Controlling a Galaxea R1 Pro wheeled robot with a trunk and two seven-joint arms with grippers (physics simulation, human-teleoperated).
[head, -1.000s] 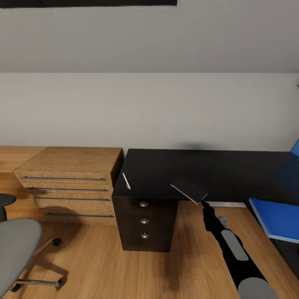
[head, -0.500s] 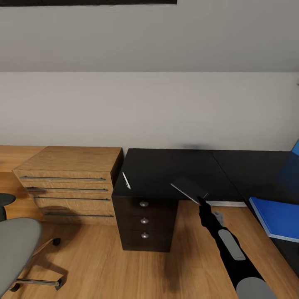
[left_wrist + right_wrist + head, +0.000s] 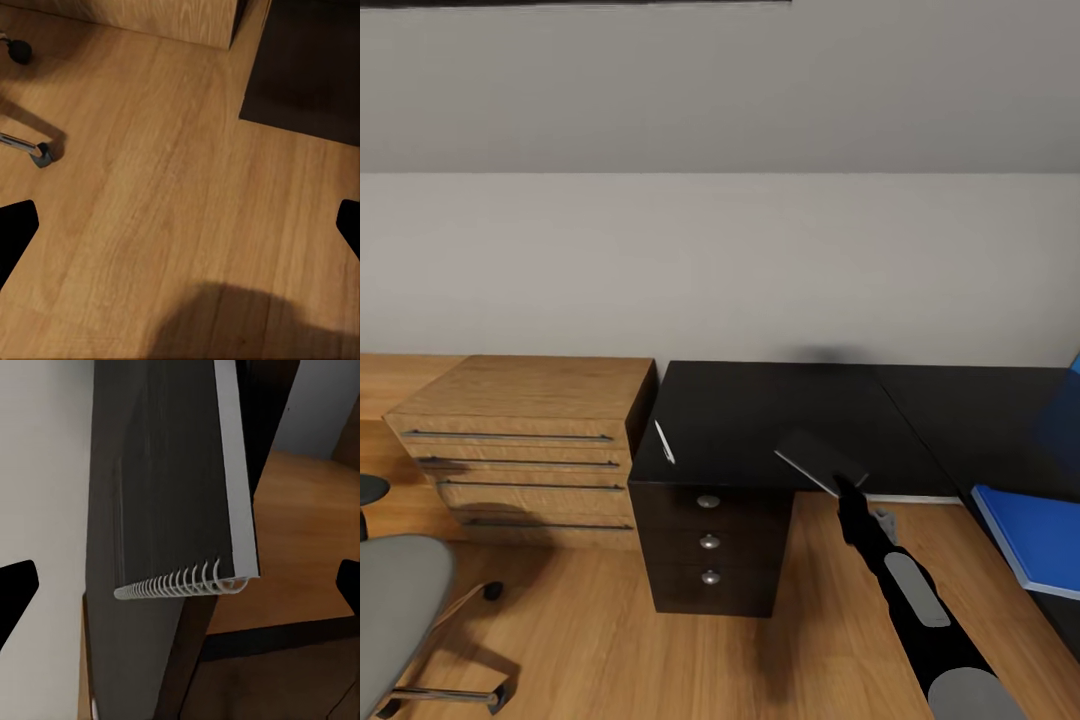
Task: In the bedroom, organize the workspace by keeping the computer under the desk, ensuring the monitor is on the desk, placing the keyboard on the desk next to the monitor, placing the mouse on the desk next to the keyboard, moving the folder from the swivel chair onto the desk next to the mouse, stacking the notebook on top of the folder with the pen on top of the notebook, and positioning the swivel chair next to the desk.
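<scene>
Grey notebook [image 3: 820,463], loose between my open right fingers [image 3: 847,487], tilts over the worktop [image 3: 760,420] edge, long axis running back-left; it sits where it did before.

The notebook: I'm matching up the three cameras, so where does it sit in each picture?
Head view: the notebook sits centre-right, tilted at the desk's front edge, at the right gripper.
Right wrist view: close up, spiral binding towards the camera.
Left wrist view: not in it.
Shared landmark: the wood floor.
</scene>
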